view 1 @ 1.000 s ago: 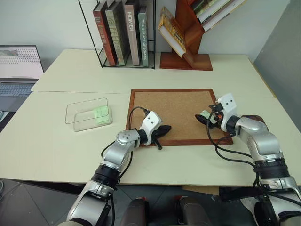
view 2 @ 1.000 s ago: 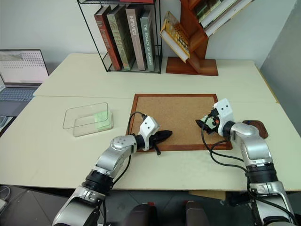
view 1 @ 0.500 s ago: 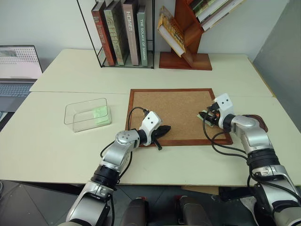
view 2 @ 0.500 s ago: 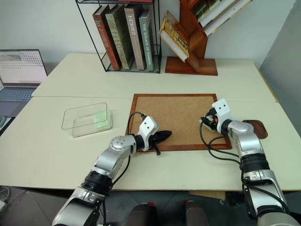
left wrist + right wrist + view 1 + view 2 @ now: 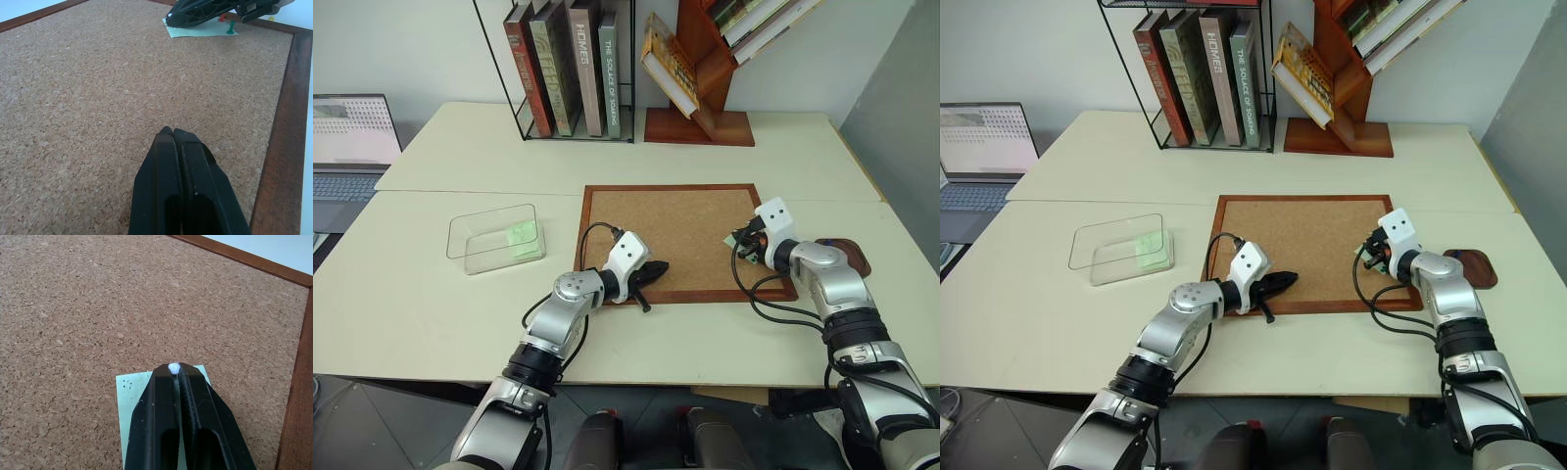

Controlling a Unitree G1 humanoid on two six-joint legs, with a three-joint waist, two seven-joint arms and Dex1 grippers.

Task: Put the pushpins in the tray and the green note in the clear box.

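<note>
From the cork board (image 5: 671, 235) I read everything: my left gripper (image 5: 653, 273) sits over its near edge, fingers pressed together on nothing, pointing across toward the far right corner. There a green note (image 5: 131, 396) lies on the cork, and my right gripper (image 5: 174, 369) is pinched on a white pushpin (image 5: 173, 367) standing in it. The tray (image 5: 1474, 266) lies just off the board's right edge, nearest my right arm, so I judge the carry is short and rightward.

clear box (image 5: 495, 238) left of cork board (image 5: 671, 235)
</note>
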